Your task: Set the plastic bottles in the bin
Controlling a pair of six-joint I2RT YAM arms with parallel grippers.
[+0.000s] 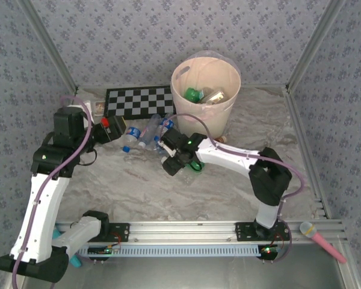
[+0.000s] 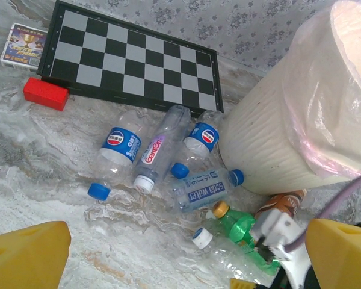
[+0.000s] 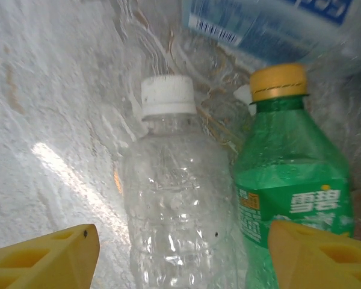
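Right wrist: hand (image 3: 182, 253) straddles bottles (image 3: 292, 180).

Bottles (image 2: 121, 150) lie beside the bin (image 2: 271, 132) (chessboard (image 2: 132, 60) behind).

Bright, even light; glare streak on tabletop (image 3: 54, 165).

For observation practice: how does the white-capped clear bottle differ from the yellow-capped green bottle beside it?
The clear bottle is colourless; the green bottle is tinted green. The clear bottle's cap is white, the green bottle's yellow. The clear bottle shows no label; the green bottle has a printed one. Both lie side by side, caps pointing the same way.
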